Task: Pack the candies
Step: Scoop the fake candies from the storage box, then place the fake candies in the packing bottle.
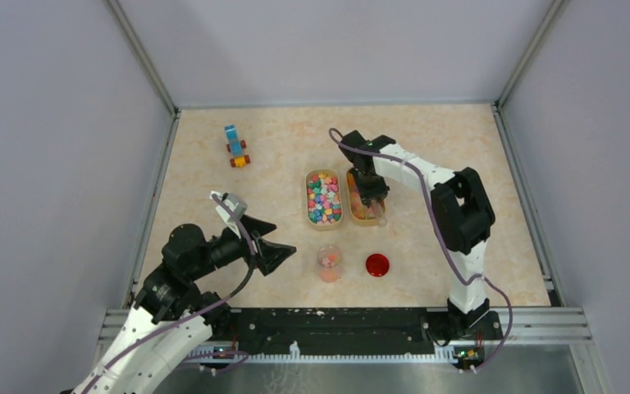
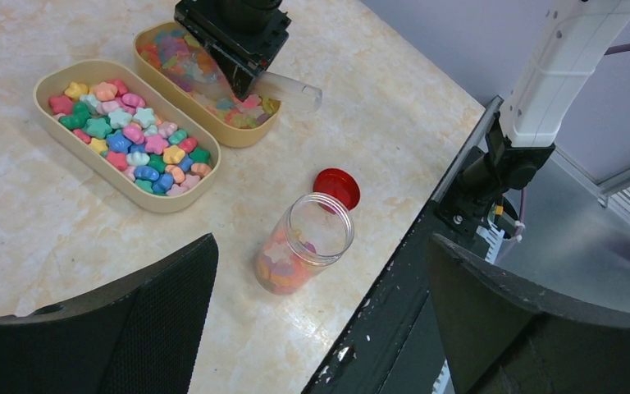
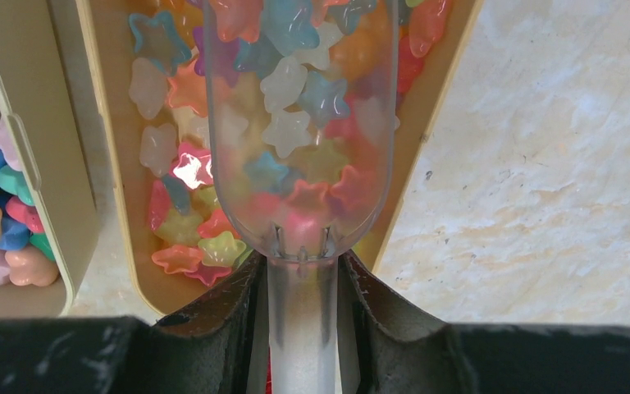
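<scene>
**On the table, a scoop at work and a jar far from full**

Towards the back left of the table in my overhead view sits the toy block vehicle [image 1: 235,146], well apart from the work. Nearer me the left gripper [image 1: 283,238] hovers with its jaws wide apart, holding nothing and aimed towards the jar [image 1: 329,263]. Next comes the left tray [image 1: 309,176], heaped with opaque candies [image 1: 324,199]. The jar stands in front of that tray with its mouth open. The red lid [image 1: 376,264] lies flat just beside the jar. Then comes the right tray [image 3: 90,98] of translucent star candies. Over it is the right gripper [image 1: 371,193], its jaws clamped on the handle of a clear scoop [image 3: 299,123].

I'd call this an early-to-middle stage. The jar holds only a low layer, both trays are well stocked and the lid is off. What I judge is left: fill the scoop, carry it over, tip it in, repeat, then cap the jar.

The overhead view gives me the layout, but the scoop barely reads there. The right wrist view shows the scoop's bowl with stars showing through it and the grip on its handle, yet no jar. The left wrist view shows the jar's fill level and its open rim, and only a clear end of the scoop under the gripper
</scene>
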{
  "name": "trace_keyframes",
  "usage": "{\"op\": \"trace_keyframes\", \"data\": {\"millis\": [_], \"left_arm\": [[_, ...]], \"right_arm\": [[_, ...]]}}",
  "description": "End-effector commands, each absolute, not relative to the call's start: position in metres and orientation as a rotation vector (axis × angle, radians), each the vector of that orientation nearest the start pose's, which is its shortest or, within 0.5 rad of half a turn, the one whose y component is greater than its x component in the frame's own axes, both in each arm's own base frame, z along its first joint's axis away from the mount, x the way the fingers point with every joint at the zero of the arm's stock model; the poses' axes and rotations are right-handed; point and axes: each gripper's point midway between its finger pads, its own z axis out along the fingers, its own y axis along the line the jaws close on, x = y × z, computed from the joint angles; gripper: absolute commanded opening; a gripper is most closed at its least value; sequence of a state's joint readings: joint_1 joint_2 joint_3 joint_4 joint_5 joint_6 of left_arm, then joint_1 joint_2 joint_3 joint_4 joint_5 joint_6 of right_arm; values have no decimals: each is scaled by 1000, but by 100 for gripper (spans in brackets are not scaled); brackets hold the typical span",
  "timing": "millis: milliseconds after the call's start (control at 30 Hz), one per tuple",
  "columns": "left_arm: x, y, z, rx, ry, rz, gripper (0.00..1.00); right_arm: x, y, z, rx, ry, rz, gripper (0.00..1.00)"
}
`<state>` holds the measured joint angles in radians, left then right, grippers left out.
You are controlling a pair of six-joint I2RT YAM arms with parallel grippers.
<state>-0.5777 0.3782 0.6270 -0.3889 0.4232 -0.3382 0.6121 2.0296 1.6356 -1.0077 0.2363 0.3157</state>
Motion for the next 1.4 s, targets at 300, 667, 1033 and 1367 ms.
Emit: {"op": "trace_keyframes", "data": {"millis": [300, 667, 1033, 1367], "left_arm": [[146, -192, 257, 523, 1737, -1004, 99], [150, -192, 253, 514, 1763, -993, 99], [152, -192, 251, 512, 1770, -987, 99], [152, -193, 251, 511, 1772, -988, 99]], "right_arm": [[343, 199, 100, -408, 2622, -12, 0], [327, 195, 122, -460, 2489, 99, 0], [301, 192, 152, -592, 2298, 186, 0], [265, 204, 196, -819, 2064, 215, 0]]}}
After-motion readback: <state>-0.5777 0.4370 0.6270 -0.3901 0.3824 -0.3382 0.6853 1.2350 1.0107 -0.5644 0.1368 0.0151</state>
